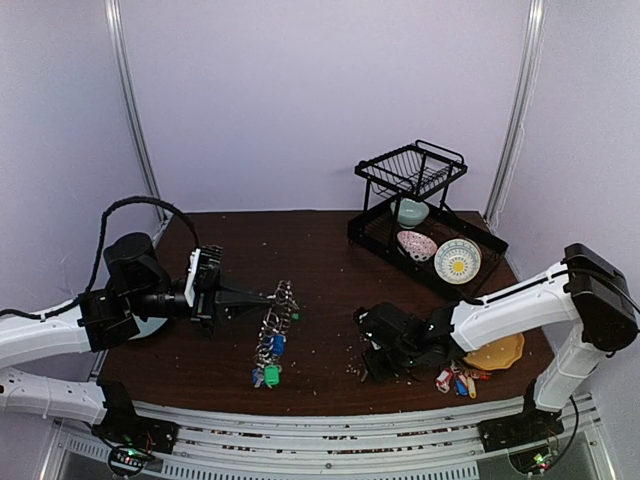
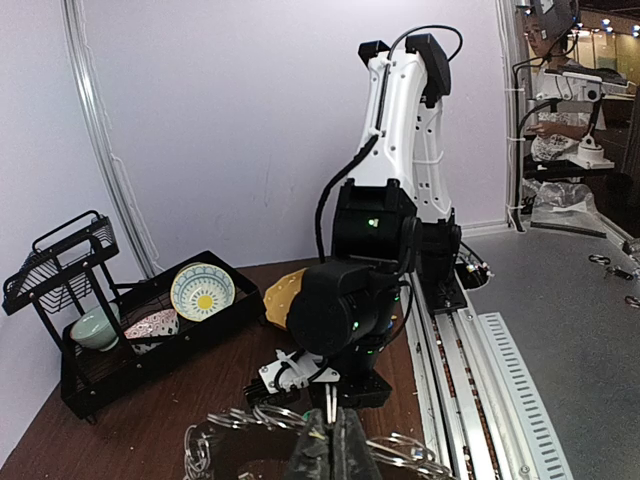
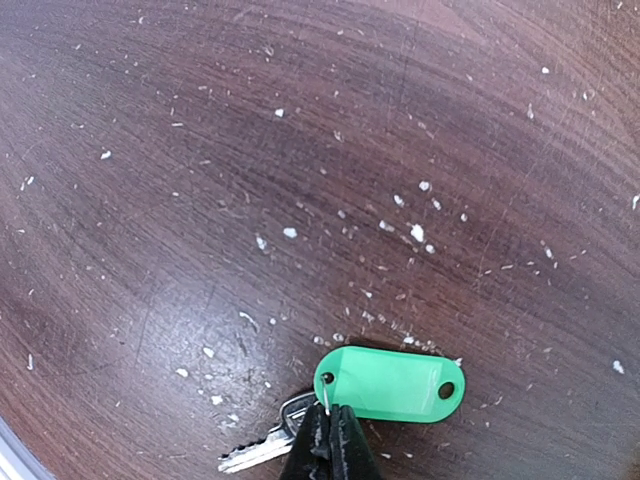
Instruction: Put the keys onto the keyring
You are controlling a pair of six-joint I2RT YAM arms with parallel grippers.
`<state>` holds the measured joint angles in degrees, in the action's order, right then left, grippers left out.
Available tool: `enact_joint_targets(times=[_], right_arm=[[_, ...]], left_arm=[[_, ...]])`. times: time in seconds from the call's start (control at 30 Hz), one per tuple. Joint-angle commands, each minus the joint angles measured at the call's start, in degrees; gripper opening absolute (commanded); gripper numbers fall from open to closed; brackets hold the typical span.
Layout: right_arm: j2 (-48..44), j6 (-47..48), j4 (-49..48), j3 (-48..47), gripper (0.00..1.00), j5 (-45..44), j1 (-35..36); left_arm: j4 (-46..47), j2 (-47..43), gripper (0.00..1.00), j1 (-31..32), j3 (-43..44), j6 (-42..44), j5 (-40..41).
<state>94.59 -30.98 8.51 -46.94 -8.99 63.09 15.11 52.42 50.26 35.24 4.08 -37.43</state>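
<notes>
The dark wooden table [image 1: 320, 245] fills the middle of the top view, speckled with pale crumbs. At its upper right stands a black wire dish rack [image 1: 412, 170] holding bowls and a patterned plate. A yellow plate [image 1: 497, 352] lies near the right edge, just below my right forearm in the frame.

Left of centre, the keyring [image 1: 276, 322] shows as a long strand of metal loops with blue and green tags at its lower end. My left jaws are closed tight on its upper part. In the left wrist view its loops spread to either side of the shut tips.

A small loose bunch of red, yellow and blue tagged keys [image 1: 458, 381] lies at lower right, beside my right arm. My right jaws sit low over the table at lower centre, closed tight on the little wire loop of a green-tagged key [image 3: 390, 384]. The key lies flat on the wood at the bottom of the right wrist view.
</notes>
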Motion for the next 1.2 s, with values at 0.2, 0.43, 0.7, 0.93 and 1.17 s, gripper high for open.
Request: enact_joint_targets(times=[0.2, 0.43, 0.7, 0.93, 1.17], right_arm=[[-5.05, 13.29, 19.38, -12.19, 0.00, 2.19, -0.58], [-10.55, 21.93, 39.47, -27.45, 0.00, 0.21, -3.47], [-12.13, 40.85, 31.48, -33.53, 0.00, 13.74, 9.75], [-6.05, 56.68, 34.99, -44.78, 0.00, 5.30, 16.19], [-11.05, 72.12, 23.44, -36.94, 0.00, 0.23, 17.43]], left_arm=[[3.43, -0.59, 0.00, 0.11, 0.34, 0.93, 0.03], [3.59, -0.58, 0.00, 0.13, 0.53, 0.78, -1.21], [4.91, 0.34, 0.00, 0.11, 0.53, 0.49, -5.50], [5.06, 3.30, 0.00, 0.10, 1.76, -1.63, -12.43], [10.17, 4.87, 0.00, 0.11, 1.15, -5.83, -17.93]])
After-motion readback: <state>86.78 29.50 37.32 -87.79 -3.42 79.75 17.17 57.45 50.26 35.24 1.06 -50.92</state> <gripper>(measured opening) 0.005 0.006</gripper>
